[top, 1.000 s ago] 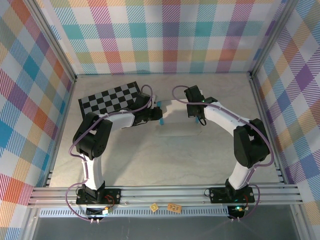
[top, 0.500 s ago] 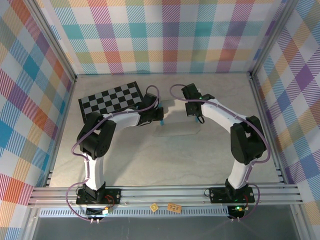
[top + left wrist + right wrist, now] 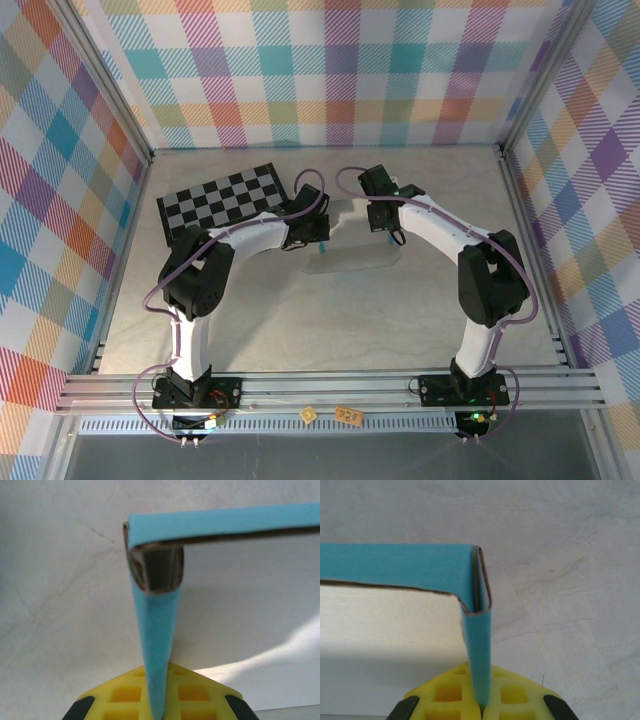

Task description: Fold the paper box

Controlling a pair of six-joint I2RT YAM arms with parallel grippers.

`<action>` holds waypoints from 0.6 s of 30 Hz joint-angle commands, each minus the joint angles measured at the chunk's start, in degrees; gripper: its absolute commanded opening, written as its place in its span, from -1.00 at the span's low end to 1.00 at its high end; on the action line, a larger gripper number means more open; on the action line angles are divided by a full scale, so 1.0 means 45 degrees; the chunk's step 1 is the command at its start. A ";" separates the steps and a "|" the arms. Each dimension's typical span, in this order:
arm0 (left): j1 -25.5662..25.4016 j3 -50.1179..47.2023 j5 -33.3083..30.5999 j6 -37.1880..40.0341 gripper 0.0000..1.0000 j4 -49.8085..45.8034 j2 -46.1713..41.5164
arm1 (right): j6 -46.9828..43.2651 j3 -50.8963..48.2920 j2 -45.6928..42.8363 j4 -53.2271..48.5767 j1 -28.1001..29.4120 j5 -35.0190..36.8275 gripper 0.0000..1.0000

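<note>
The left arm (image 3: 250, 235) partly hides the paper box (image 3: 355, 257).

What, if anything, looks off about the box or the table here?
Only a small thing: in the left wrist view, the tucked flap at the corner of the paper box bulges in a rounded loop instead of lying flat. The corner in the right wrist view sits tighter. Nothing torn or spilled.

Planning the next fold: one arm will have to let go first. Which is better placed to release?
Probably right. The right gripper and left gripper both clamp the paper box, but the right corner lies tight while the left corner bulges open and may spring.
</note>
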 commanded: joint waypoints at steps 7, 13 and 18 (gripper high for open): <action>-0.0239 -0.2417 -0.0274 -0.1626 -0.99 -0.0846 -0.1575 | 0.0519 -0.0639 -0.0751 -0.0421 0.0780 0.0102 -1.00; -0.0257 -0.3098 -0.0329 -0.1898 -0.88 -0.0289 -0.1506 | 0.0602 -0.0982 -0.0929 -0.0365 0.1003 0.0359 -1.00; -0.0258 -0.3159 -0.0592 -0.1956 -0.88 -0.0542 -0.1360 | 0.0582 -0.0998 -0.1096 -0.0366 0.1089 0.0478 -1.00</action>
